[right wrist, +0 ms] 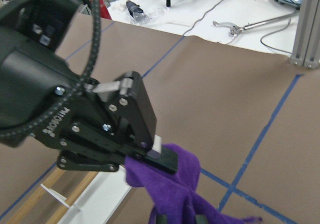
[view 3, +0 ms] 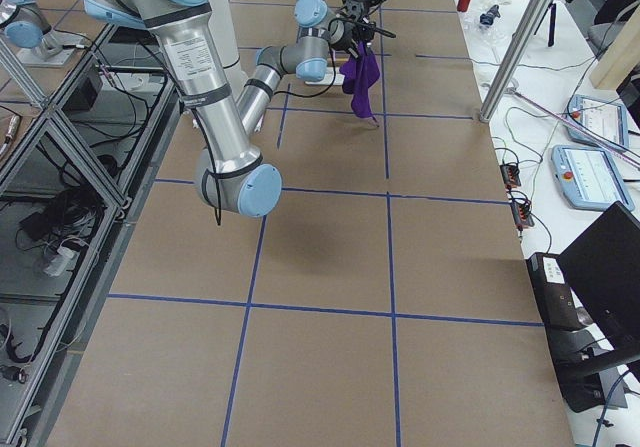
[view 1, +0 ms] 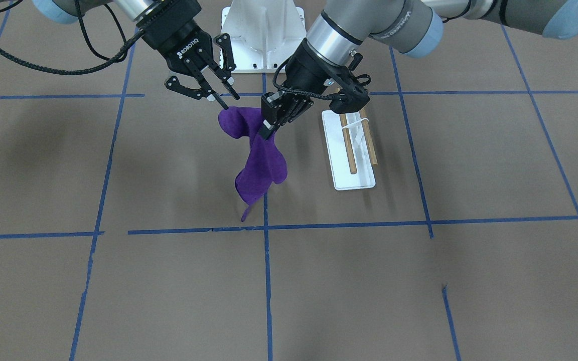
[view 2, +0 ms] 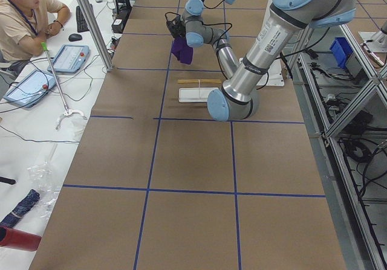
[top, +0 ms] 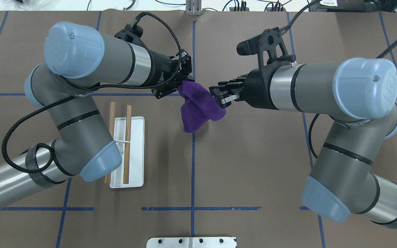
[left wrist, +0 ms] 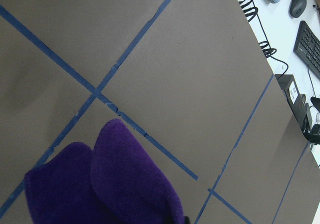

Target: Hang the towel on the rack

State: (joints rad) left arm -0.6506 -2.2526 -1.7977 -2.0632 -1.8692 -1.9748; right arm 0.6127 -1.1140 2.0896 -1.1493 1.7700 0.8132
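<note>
Towel [view 1: 259,160] position, front-facing view: the cloth hangs in the air between the two grippers, above the table [view 1: 419,281] and beside the rack [view 1: 354,178], not yet on it. The left gripper [view 1: 269,128] has its jaws pressed together on one upper edge. The right gripper [view 1: 229,103] is opening at the opposite upper corner. The right gripper is handing the cloth over to the left, which probably readies it for draping over the rack.

Overhead view: both arms meet over the centre tape line [top: 193,165]. The rack stands on the robot's left side, partly hidden by the left arm and well apart from the cloth. A transfer toward that side is the likely next move.

Side views: the cloth droops below both grippers, its tail close to the table. Contact cannot be judged.

Left wrist view: only folded purple fabric shows against the table. The jaws are out of frame.

Right wrist view: the left gripper's pads [right wrist: 162,159] clamp a fabric fold, and fabric runs down between the right gripper's own fingertips [right wrist: 159,218] at the lower edge.
</note>
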